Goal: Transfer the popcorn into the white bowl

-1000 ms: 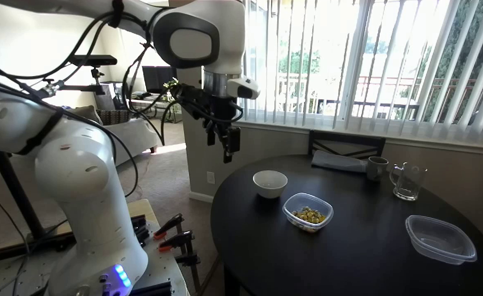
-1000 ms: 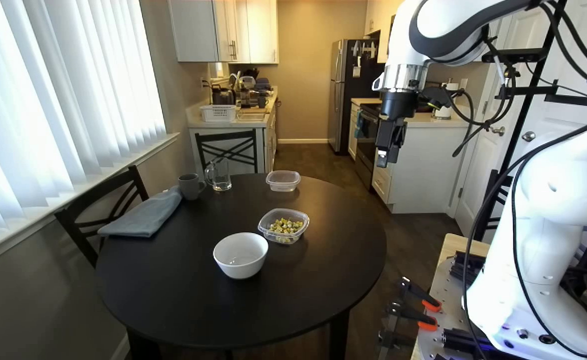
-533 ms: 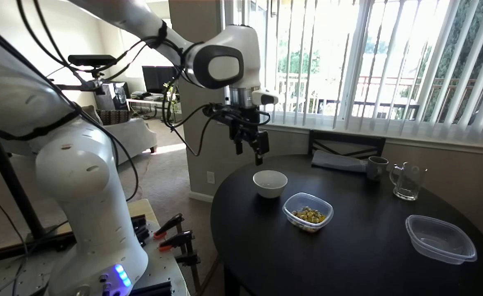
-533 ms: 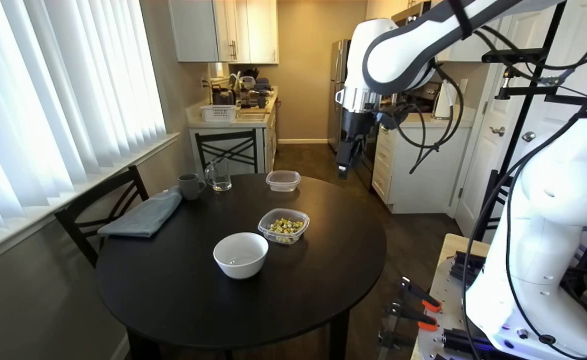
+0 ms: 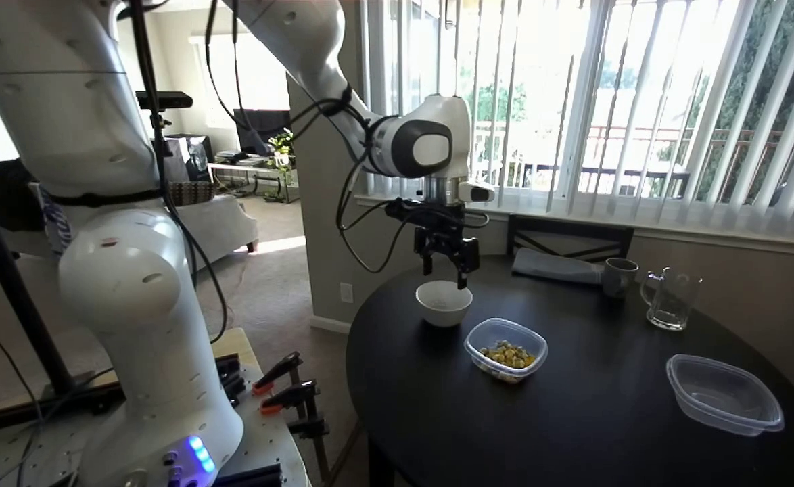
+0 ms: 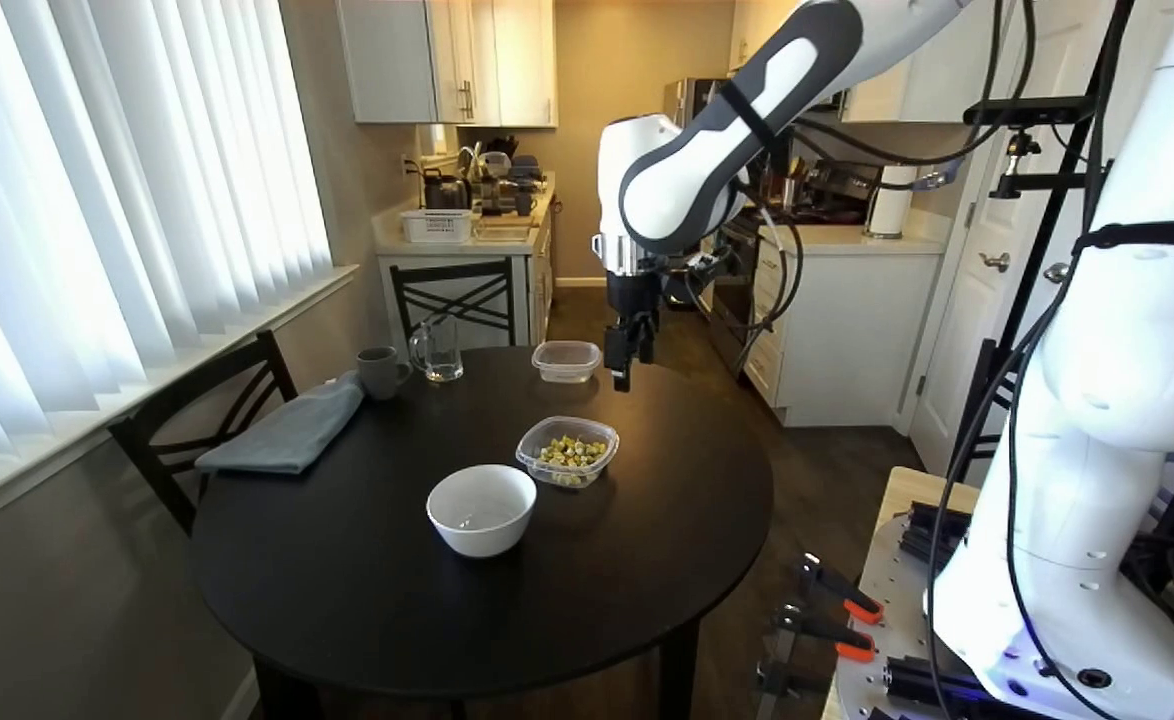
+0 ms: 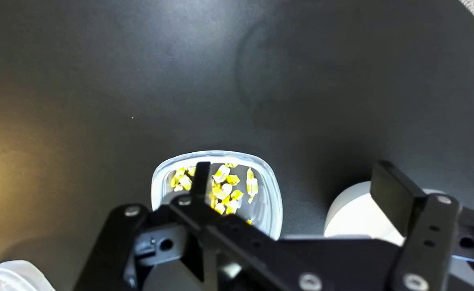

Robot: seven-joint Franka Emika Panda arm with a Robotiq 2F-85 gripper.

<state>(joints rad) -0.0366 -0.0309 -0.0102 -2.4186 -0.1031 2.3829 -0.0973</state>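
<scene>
One pincer (image 5: 445, 279) hangs over the surface (image 6: 347, 590), spread wide. Clear of it lie one white bowl (image 6: 482, 514), two clear containers (image 5: 725, 398) (image 5: 513, 331), one holding popcorn (image 6: 572, 452), two mugs (image 6: 381, 374) (image 6: 442, 360), one cloth (image 6: 285, 430).

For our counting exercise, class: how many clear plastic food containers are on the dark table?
2. A squarish container near the white bowl holds the popcorn; an oblong container stands nearer the clear mug. None seems hidden.
</scene>
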